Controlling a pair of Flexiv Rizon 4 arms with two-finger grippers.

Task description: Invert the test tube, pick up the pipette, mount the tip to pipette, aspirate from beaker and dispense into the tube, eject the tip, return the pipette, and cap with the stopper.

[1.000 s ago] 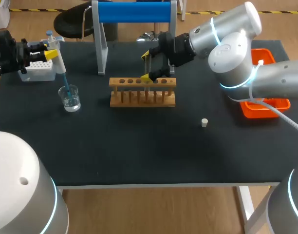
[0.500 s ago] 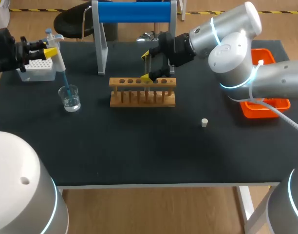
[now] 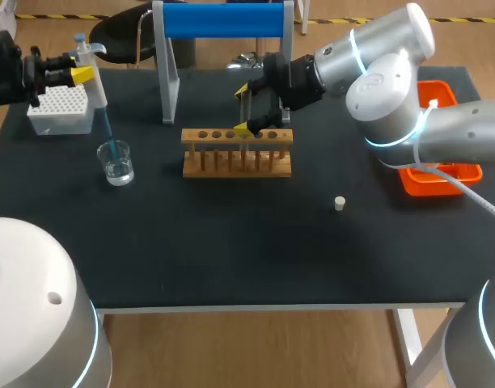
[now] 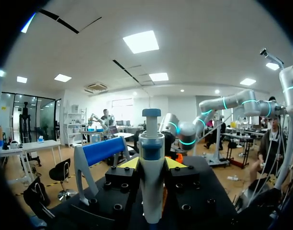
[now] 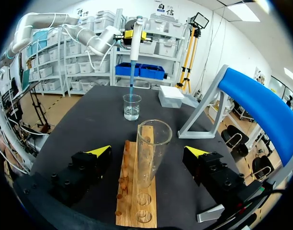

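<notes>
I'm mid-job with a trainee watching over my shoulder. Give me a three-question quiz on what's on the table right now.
1. True or false: the stopper already caps the test tube.
2. The blue pipette tip has its end inside: A the beaker; B the test tube; C the orange tray.
3. Which tool is shut on the pipette?
Key: 1 false, it lies loose on the table and the tube's mouth is open; 2 A; 3 the left tool.
</notes>
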